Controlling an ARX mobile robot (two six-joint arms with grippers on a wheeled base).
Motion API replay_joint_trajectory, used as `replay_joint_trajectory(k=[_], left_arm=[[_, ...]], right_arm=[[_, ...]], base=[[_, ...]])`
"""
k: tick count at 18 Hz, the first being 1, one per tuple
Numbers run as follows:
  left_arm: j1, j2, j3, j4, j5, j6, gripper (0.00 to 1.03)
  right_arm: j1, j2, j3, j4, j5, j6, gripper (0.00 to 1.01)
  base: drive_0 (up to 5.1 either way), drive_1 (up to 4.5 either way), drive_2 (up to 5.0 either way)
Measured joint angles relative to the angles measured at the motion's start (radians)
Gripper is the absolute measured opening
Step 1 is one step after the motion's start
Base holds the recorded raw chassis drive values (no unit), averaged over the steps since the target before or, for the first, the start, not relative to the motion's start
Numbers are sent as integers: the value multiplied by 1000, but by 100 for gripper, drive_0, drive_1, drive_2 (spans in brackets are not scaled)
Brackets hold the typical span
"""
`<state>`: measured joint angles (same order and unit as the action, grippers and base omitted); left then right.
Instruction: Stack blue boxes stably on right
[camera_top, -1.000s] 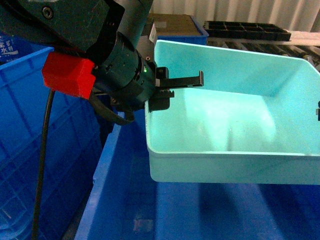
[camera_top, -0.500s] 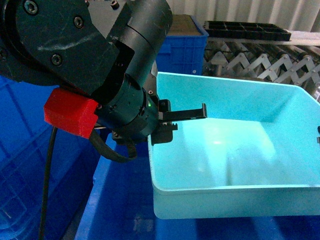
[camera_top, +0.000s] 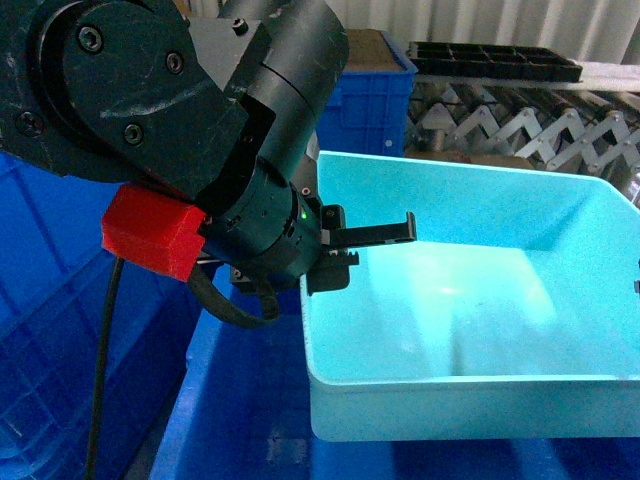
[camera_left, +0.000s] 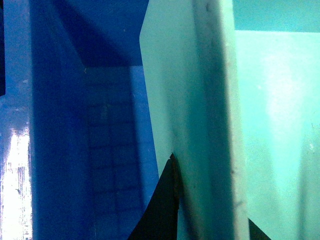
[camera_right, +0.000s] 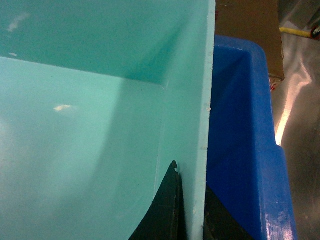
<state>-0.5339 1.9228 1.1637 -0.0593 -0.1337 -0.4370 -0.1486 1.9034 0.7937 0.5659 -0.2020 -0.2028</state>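
Gripping opposite walls, the left pincer (camera_top: 345, 255) and right pincer (camera_right: 192, 210) each clamp the tub (camera_top: 480, 300) rim, one finger inside and one outside, so the load stays level between both arms. The tub hangs inside the mouth of a blue crate (camera_top: 240, 400) at the lower middle of the head view, apparently for lowering onto the stack (no second tub is visible beneath). Another crate (camera_top: 40, 330) stands just left. Behind, a roller conveyor (camera_top: 520, 125) carries a black tray (camera_top: 490, 60); a shiny metal table top shows at right.
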Motion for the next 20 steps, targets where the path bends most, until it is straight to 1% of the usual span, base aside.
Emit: replay_joint_trajectory(k=[2, 3, 11, 12, 13, 14, 15, 17, 18, 20], left_arm=[[1, 4, 5, 3, 6, 2, 6], [1, 5, 9, 5, 5, 3, 6], [1, 5, 11, 4, 6, 7, 6], [1, 5, 11, 4, 6, 7, 6], [1, 5, 16, 2, 55, 26, 18], [-1, 4, 16, 2, 81, 37, 25], [-6, 0, 16, 3, 109, 55, 35], [-9, 0, 18, 4, 113, 71, 53], [-13, 0, 18, 4, 113, 76, 66], [-12, 0, 18, 4, 114, 79, 84]], right_arm=[[11, 0, 0, 19, 23, -3, 2], [12, 0, 0, 26, 27, -5, 2], [12, 0, 0, 26, 29, -5, 2], [12, 0, 0, 26, 33, -16, 6], [12, 3, 0, 34, 76, -66, 20], [10, 7, 3, 36, 100, -87, 27], [9, 9, 3, 35, 105, -100, 36], [5, 9, 3, 37, 106, -114, 55], [4, 9, 3, 37, 106, -117, 67], [4, 9, 3, 37, 108, -122, 86]], base=[[0, 0, 0], [0, 0, 0], [0, 0, 0], [0, 0, 0], [0, 0, 0], [0, 0, 0], [0, 0, 0], [0, 0, 0], [0, 0, 0], [0, 0, 0]])
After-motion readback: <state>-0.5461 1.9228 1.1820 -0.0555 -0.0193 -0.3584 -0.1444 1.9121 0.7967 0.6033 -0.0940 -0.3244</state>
